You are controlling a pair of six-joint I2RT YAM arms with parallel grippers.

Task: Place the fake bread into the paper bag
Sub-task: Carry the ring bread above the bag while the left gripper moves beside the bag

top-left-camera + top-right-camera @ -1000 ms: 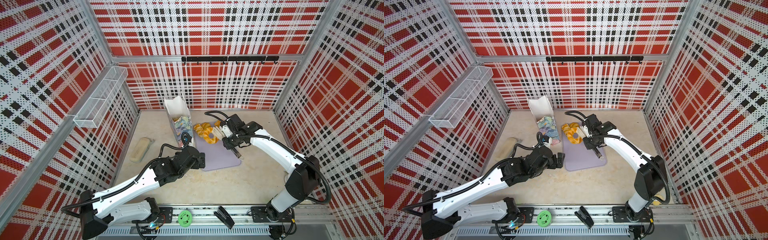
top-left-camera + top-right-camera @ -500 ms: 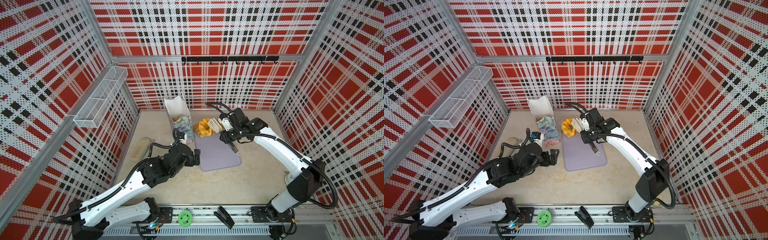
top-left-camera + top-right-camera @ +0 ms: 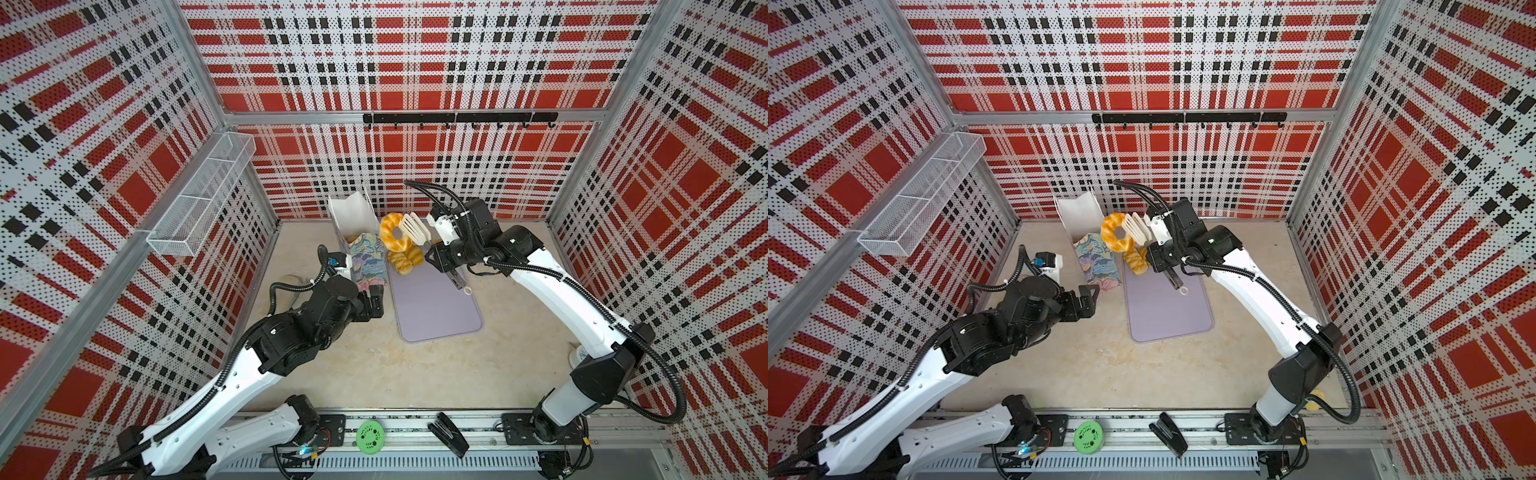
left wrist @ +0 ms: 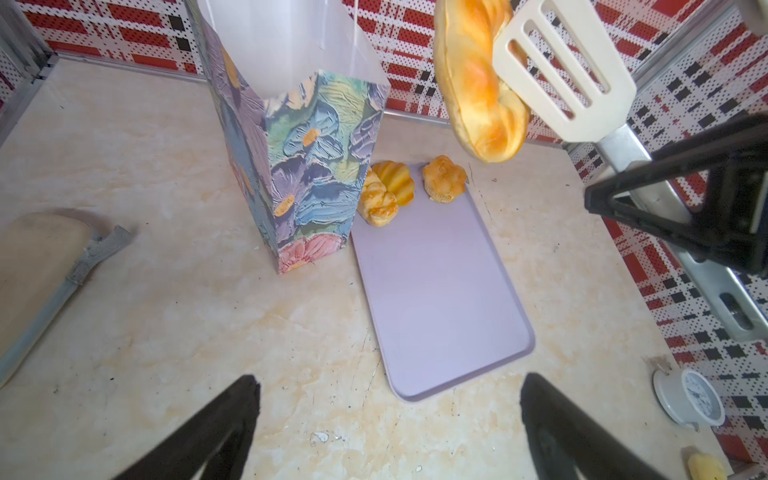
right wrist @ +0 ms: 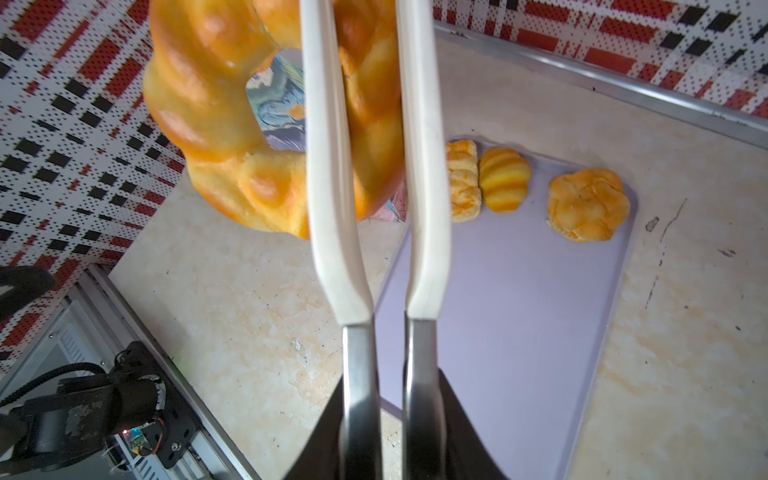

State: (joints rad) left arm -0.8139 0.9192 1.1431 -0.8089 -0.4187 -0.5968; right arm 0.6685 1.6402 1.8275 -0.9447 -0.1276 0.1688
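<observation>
1. In both top views the light is bright, even and diffuse. The table [image 3: 415, 374] carries only faint, soft-edged shadows.
2. The wide lens bends those views: the checked walls [image 3: 104, 166] lean outward, and their straight lines bow toward the corners.
3. In the left wrist view the bag's [image 4: 282, 41] white inside is washed out almost to blank, and the tray [image 4: 440, 291] shows a pale sheen.
4. In the right wrist view the ring doughnut [image 5: 216, 124] and the tongs [image 5: 328, 166], close to the lens, are soft and blurred. The tongs' white blades glare.
5. The small pastries [image 5: 588, 208] farther off are sharp, with little glossy highlights.
</observation>
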